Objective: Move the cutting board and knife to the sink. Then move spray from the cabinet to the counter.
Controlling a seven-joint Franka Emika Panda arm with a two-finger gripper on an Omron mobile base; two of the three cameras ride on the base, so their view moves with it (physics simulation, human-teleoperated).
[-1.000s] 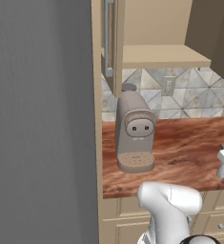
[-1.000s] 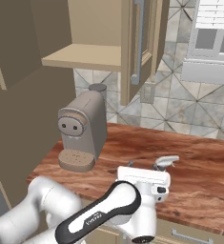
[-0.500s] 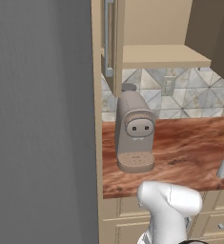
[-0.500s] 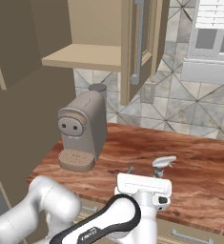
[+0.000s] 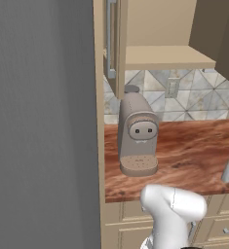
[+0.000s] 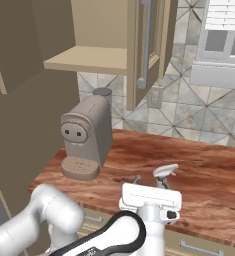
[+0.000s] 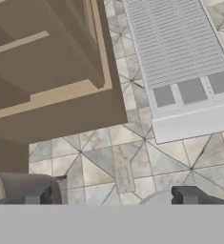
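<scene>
jaws released, empty, just behind the spray (image 6: 164,175) on the table (image 6: 209,170); risk: a swing tips it over.

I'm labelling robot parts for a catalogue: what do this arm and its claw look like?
The arm is glossy white with rounded links and a black joint band bearing small white lettering. A white boxy hand carries the claw, whose two small fingertips are dark grey and blocky.
</scene>
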